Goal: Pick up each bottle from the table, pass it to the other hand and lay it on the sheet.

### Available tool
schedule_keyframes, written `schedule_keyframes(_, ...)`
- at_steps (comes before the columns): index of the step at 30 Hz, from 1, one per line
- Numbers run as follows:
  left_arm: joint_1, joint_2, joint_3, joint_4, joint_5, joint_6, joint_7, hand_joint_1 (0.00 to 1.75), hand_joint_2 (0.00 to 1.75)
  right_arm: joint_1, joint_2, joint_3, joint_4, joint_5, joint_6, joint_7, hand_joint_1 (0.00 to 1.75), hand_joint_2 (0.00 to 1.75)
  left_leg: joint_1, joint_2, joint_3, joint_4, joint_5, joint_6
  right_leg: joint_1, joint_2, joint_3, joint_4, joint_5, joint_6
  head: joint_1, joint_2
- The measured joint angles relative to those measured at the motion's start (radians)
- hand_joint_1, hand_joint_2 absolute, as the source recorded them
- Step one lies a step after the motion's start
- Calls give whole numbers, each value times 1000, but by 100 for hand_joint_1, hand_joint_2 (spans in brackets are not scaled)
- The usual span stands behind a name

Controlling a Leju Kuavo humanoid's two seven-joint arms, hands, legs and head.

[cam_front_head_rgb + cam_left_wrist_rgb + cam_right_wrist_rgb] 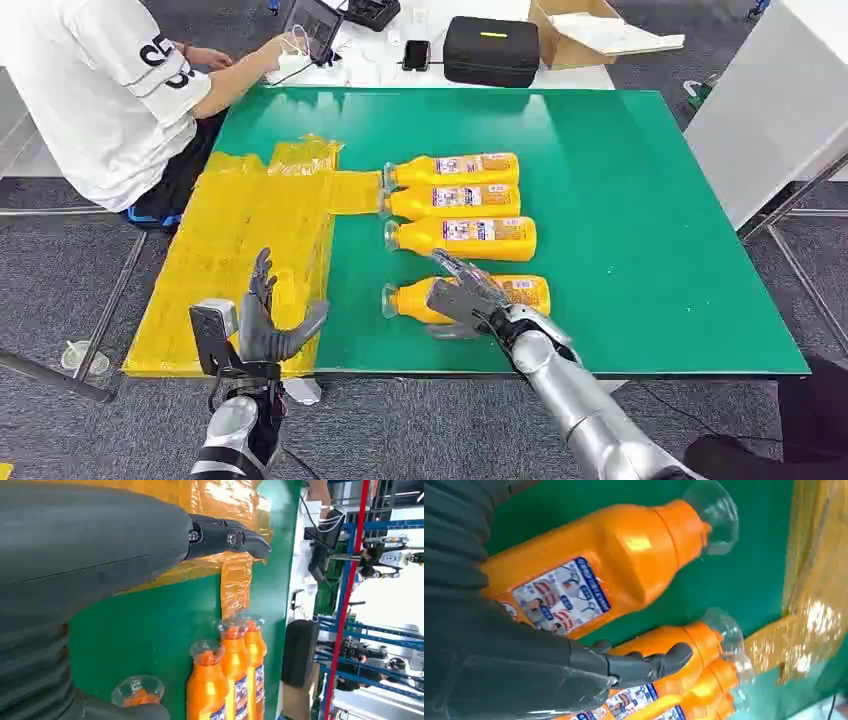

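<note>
Silver jointed arms, dark grey hands (470, 300) (ribbed grey thumb-base covers, small screws at the fingers).

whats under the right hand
The nearest bottle, lying on the green mat. Its clear cap and label end show; the right hand covers its middle, but the fingers do not grip it.

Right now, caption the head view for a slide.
Right hand over the nearest of four bottles on the green table; left hand open above the sheet.

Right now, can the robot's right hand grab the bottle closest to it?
Probably yes. The right hand already hovers over the nearest bottle, fingers spread, and nothing lies between them. The next bottle lies apart, leaving room.
</note>
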Motion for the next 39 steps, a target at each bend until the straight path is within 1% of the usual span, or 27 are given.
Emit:
schedule_keyframes(6,-11,0,8,18,-2,0,-2,0,175,-22,-49,49,5,-37,40,-6,0,175,0,0,0,0,0,0,0,0,0,0,0,0,0,0)
schedule_keyframes(13,-13,6,11,34,-3,1,-3,0,175,-46,-128,115,-7,-49,46,27,0,175,0,0,1,0,0,0,0,0,1,0,0,0,0,0)
schedule_keyframes(18,-14,9,16,38,-3,1,-3,0,175,-58,-169,147,-22,-45,44,43,0,175,0,0,1,0,0,0,0,0,1,0,0,0,0,0)
schedule_keyframes(24,-14,9,20,44,-3,1,-3,0,175,-67,-187,169,-26,-35,45,58,0,175,0,0,1,0,0,0,0,0,1,0,0,0,0,0)
schedule_keyframes(33,-14,9,20,45,-3,1,-3,0,175,-73,-193,179,-26,-29,46,65,0,175,0,0,1,0,0,0,0,0,1,0,0,0,0,0)
schedule_keyframes(37,-15,9,21,51,-4,1,2,0,175,-104,-205,245,-17,5,50,108,0,175,0,0,1,0,0,0,0,0,1,0,0,0,0,0)
schedule_keyframes(39,-21,9,20,61,-4,1,7,0,175,-146,-213,308,26,13,86,131,0,175,0,0,1,0,0,0,0,0,1,0,0,0,0,0)
